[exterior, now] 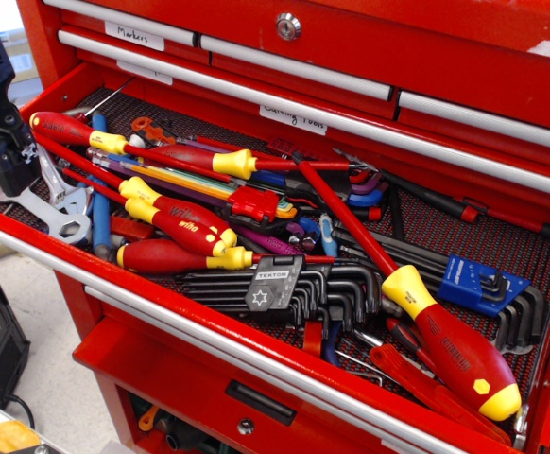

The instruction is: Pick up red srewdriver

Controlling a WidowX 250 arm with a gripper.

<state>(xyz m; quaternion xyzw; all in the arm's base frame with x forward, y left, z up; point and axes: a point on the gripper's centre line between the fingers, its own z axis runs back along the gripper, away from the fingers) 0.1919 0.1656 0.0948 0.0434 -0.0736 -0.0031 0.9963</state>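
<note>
Red handles crowd the drawer (29,241), so I risk seizing a neighbour instead of the red srewdriver (67,128) (my pincer (10,161): state unclear).

One close view, looking down at an angle into an open tool drawer

The camera sits above and in front of the red tool chest (369,57), off toward its right corner, facing down and across the drawer (256,336) — near enough that the tools fill the frame. The drawer front runs diagonally from upper left to lower right, with the robot's dark hand (6,156) at the left edge — floor below.
</note>
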